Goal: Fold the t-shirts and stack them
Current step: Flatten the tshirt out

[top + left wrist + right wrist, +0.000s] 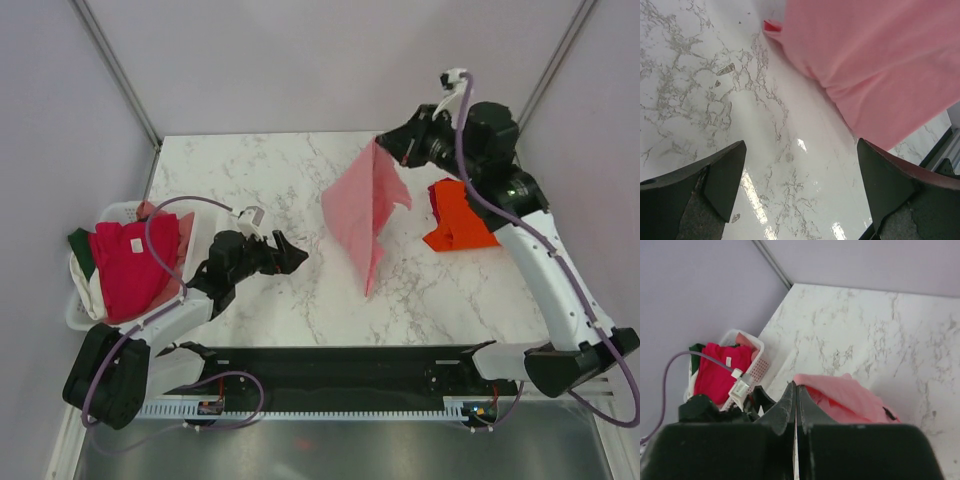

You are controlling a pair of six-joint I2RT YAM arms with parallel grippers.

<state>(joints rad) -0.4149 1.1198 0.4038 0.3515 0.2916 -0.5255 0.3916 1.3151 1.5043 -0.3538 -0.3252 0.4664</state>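
Note:
A light pink t-shirt hangs in the air from my right gripper, which is shut on its top corner; its lower tip touches the table. In the right wrist view the pink t-shirt drapes below the closed gripper. My left gripper is open and empty just left of the shirt, low over the marble; the pink t-shirt fills the upper right of its wrist view beyond the spread fingers. A folded bright orange t-shirt lies at the right. A crimson-red t-shirt tops the basket.
A white plastic basket at the table's left edge holds the crimson, a dark green and a cream shirt; the basket also shows in the right wrist view. Grey walls close in the marble table.

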